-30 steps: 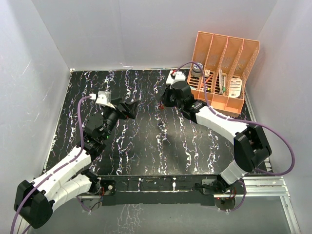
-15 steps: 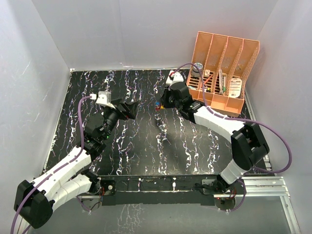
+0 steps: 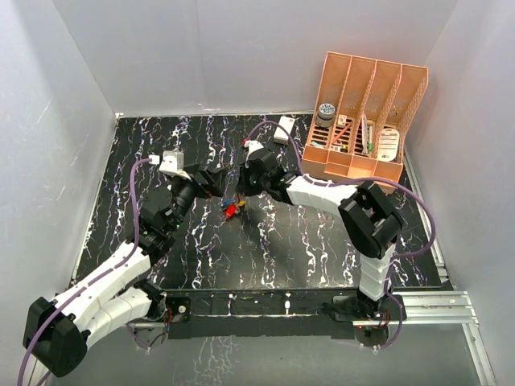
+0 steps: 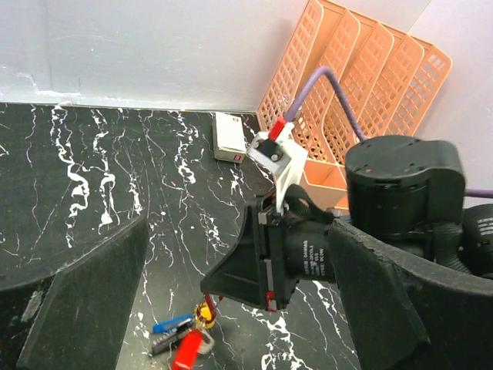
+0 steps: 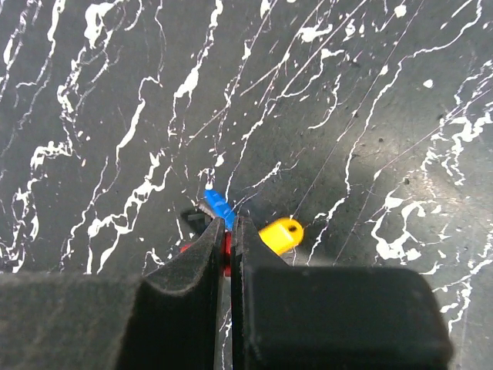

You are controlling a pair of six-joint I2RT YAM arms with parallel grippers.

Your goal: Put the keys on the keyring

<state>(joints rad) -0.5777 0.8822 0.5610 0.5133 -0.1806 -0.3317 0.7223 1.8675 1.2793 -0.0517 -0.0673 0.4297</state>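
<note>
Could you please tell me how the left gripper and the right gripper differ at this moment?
The left gripper has its jaws wide open; the right gripper has them shut. The left gripper holds nothing; the right gripper pinches what looks like the red keyring beside the keys. Both hang close together over the marbled table.

Black marble-look tabletop (image 3: pixel 322 241) with white veins is smooth, faintly glossy; small keys (image 5: pixel 280 234) have shiny plastic heads, yellow and blue; thin red keyring (image 5: pixel 226 245) might be plastic, hard to tell; orange lattice file rack (image 3: pixel 354 167) looks matt plastic; right gripper (image 5: pixel 229 225) fingers matt black
</note>
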